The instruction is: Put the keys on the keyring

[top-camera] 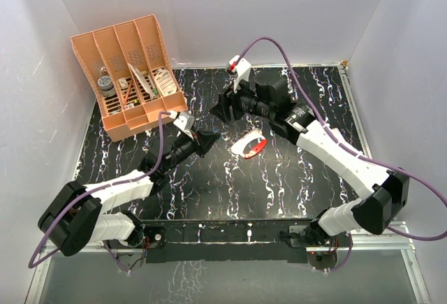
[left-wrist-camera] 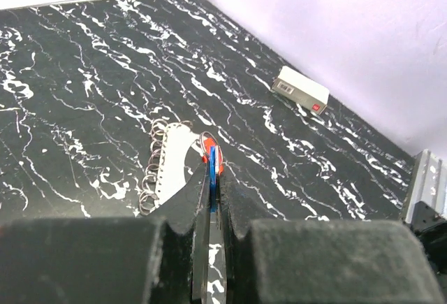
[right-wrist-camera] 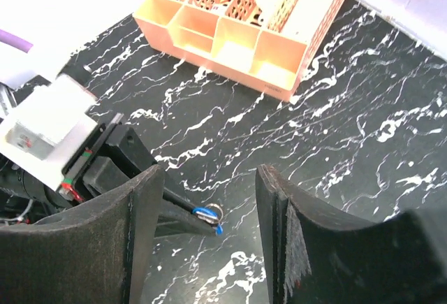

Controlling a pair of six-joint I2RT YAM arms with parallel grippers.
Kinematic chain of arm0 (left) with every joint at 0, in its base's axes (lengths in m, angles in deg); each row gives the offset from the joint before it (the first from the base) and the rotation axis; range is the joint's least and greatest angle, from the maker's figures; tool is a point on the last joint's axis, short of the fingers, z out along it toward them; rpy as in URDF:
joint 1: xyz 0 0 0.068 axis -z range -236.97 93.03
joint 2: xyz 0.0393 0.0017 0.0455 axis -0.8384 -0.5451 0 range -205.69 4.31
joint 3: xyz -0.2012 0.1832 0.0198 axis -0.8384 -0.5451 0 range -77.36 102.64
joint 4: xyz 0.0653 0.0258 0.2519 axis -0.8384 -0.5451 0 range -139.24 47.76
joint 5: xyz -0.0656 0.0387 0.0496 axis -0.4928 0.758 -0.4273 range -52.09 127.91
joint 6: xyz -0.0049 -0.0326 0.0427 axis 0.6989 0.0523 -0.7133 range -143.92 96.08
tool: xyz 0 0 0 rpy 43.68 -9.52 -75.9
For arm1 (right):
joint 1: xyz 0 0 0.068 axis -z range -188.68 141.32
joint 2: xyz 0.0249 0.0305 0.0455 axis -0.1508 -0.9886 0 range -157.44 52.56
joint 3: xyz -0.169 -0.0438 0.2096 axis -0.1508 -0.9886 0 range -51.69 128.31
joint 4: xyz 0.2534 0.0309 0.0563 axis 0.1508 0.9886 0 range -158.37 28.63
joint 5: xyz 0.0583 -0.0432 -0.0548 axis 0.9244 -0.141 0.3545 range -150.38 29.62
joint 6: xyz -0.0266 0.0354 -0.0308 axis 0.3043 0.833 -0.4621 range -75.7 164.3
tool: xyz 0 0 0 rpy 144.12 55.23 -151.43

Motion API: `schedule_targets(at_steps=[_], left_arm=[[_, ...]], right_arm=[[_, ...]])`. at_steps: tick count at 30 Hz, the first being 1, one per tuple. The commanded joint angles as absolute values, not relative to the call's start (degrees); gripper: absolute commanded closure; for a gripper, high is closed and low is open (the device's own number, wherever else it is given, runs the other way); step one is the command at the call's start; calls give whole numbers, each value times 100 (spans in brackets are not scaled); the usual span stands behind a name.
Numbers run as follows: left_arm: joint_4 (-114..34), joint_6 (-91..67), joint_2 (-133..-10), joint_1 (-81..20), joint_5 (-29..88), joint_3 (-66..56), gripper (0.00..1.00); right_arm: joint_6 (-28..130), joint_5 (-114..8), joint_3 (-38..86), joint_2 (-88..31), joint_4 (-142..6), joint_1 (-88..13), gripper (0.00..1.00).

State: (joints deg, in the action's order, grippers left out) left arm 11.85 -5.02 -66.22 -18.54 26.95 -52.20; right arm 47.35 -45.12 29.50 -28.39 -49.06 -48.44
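Observation:
The key (left-wrist-camera: 211, 182), silver with a blue head, is pinched edge-on in my left gripper (left-wrist-camera: 211, 172), which is shut on it above the table. It also shows in the right wrist view (right-wrist-camera: 207, 212) at the left gripper's tips. The keyring (top-camera: 250, 145), red on one side and pale on the other, lies on the table just right of my left gripper (top-camera: 211, 138). In the left wrist view the keyring (left-wrist-camera: 174, 161) lies just past the fingertips, with several small wire rings along its pale side. My right gripper (top-camera: 218, 108) hovers behind, open and empty (right-wrist-camera: 209, 178).
An orange slotted organizer (top-camera: 133, 73) with small items stands at the back left and shows in the right wrist view (right-wrist-camera: 237, 17). A small white box (left-wrist-camera: 300, 89) sits by the wall. White walls enclose the black marbled table (top-camera: 279, 192).

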Motion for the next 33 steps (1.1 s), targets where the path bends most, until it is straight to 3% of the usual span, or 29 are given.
schedule_targets(at_steps=[1, 8, 24, 33], left_arm=[[1966, -107, -6408, -1830, 2701, -5309, 100], [2866, 431, -6419, -1869, 2481, -5398, 100], [4130, 1245, -6897, -2038, 1680, -5522, 100], [4107, 1249, -6950, -2119, 1629, -5506, 100]], right_arm=[[5456, -4572, 2272, -2591, -5879, -4746, 48], [6404, -3911, 972, -2188, -7267, -4394, 50], [7309, -2730, 329, -2119, -8494, -4077, 55], [7431, -2474, 324, -2153, -8605, -4058, 76]])
